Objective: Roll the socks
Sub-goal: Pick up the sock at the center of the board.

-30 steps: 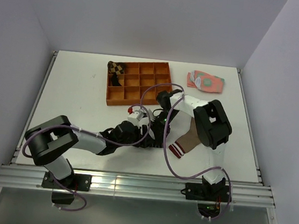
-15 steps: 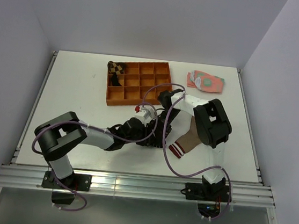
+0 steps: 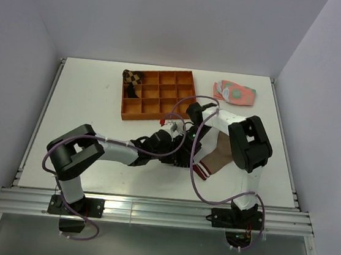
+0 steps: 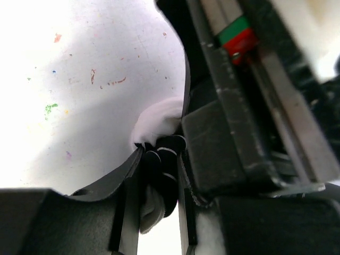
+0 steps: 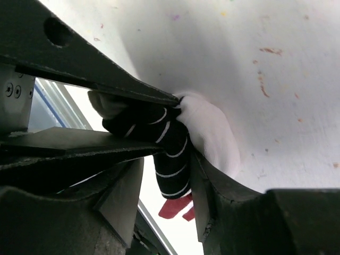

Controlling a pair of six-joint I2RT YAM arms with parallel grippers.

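- Black knit with thin white stripes: the black sock [image 4: 159, 175] is bunched into a wad near the middle of the bench [image 3: 86, 105], where the two arms meet. It sits just beside the tan-brown sock [image 3: 215, 157].
- Left end effector [image 4: 159, 154]: the jaws are drawn in on the wad, with fabric pressed against both fingers. Finding: clamped on the black sock.
- Right end effector [image 5: 170, 164]: the jaws stand on either side of the same wad. One finger touches the fabric and a sliver of light shows at the other, so I cannot tell whether it pinches.
- White fabric bulges beside the pinch and appears to be that sock's toe or heel.
- The tan-brown sock lies flat on the bench, partly under the right arm, with its maroon-and-white cuff toward the near edge.
- Handling, as a judgement: both socks are light, soft and limp, neither fragile nor slippery. They have no stiffness, so a roll is likely to spring loose once released.
- Hold, as a judgement: grip across the full thickness of the wad at its middle, not on a loose edge or a single layer.
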